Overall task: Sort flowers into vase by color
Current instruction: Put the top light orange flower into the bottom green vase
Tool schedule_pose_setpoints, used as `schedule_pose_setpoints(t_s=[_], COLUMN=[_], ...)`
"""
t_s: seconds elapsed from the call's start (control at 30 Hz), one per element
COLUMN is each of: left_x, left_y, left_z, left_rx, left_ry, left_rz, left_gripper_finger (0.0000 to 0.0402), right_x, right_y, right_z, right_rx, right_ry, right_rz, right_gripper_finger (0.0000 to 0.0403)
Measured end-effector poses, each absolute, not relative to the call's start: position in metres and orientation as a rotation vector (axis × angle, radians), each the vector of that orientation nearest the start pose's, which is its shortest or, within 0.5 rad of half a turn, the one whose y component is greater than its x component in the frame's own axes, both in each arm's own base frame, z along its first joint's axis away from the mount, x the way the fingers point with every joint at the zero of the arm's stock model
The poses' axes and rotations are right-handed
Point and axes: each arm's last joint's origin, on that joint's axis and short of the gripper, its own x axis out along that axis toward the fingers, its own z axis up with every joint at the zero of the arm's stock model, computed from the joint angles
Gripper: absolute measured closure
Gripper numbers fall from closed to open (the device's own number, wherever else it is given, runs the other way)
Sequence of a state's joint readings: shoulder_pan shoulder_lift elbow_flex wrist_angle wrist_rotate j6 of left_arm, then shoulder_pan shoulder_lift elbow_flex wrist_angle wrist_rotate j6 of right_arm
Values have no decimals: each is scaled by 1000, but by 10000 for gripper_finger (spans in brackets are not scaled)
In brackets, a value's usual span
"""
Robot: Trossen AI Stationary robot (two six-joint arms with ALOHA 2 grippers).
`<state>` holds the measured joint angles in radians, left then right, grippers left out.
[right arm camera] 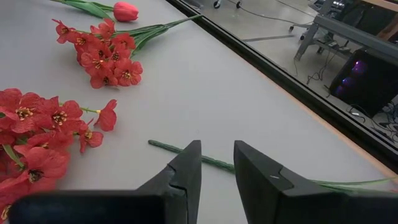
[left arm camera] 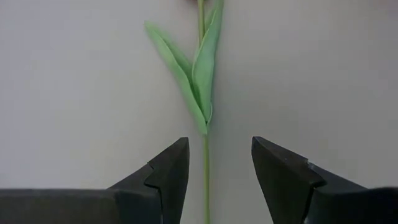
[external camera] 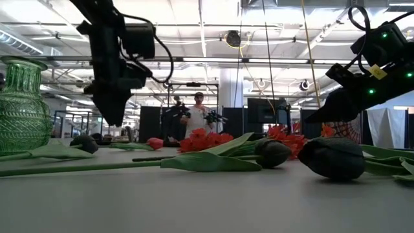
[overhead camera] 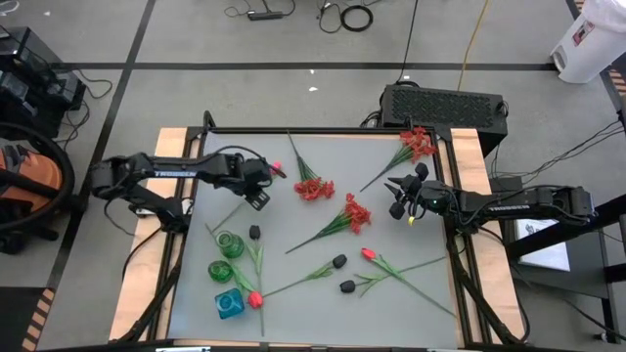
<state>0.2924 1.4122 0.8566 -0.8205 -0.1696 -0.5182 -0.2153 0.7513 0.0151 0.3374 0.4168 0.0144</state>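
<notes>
I have the left gripper (left arm camera: 214, 171) hanging over the left part of the table (overhead camera: 391, 220), its two fingers about half open with a thin green stem (left arm camera: 206, 180) running straight up the gap between them, so the jaws hover above the stalk without touching it; I line it up this way so that lowering and then closing would catch the stem below its leaves (left arm camera: 196, 68) and leave the bloom free. In the high view that flower (overhead camera: 278, 168) lies with a small pink bud just beyond the gripper. The right gripper (right arm camera: 217, 163) waits near the right edge, fingers parted only narrowly and holding nothing, with another bare stem (right arm camera: 186, 152) crossing in front of its tips. The rest of the flowers lie flat and scattered: two frilly red bunches (overhead camera: 315, 188) (overhead camera: 354, 213) in the middle, a third (overhead camera: 419, 144) at the far right corner, black buds (overhead camera: 338, 261) and a red tulip (overhead camera: 369, 254) nearer the front. Two green vases (overhead camera: 229, 243) and a blue one (overhead camera: 228, 305) stand together at the front left corner, close to my left arm, which is why that arm does the picking. A red bud (overhead camera: 255, 299) lies just beside the blue vase; whether any stem is already inside a vase I cannot tell. I judge the sorting barely begun.
</notes>
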Motion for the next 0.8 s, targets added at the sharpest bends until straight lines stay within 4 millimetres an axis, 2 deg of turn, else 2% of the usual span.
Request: schedule_pose_setpoints(t_s=[0.17,0.43,0.8], left_x=[230,240,246], left_y=[75,77,80], left_z=[180,171,155], left_rx=[-507,-508,-489], left_ry=[1302,1274,1317], left_rz=[745,741,764], left_gripper_finger=[219,219,219], right_x=[130,130,130], right_y=[-40,-40,-40], right_z=[127,127,127], right_rx=[-27,-27,-27], right_ry=[399,399,399], right_rz=[-627,-626,-627], right_gripper_finger=[316,316,316])
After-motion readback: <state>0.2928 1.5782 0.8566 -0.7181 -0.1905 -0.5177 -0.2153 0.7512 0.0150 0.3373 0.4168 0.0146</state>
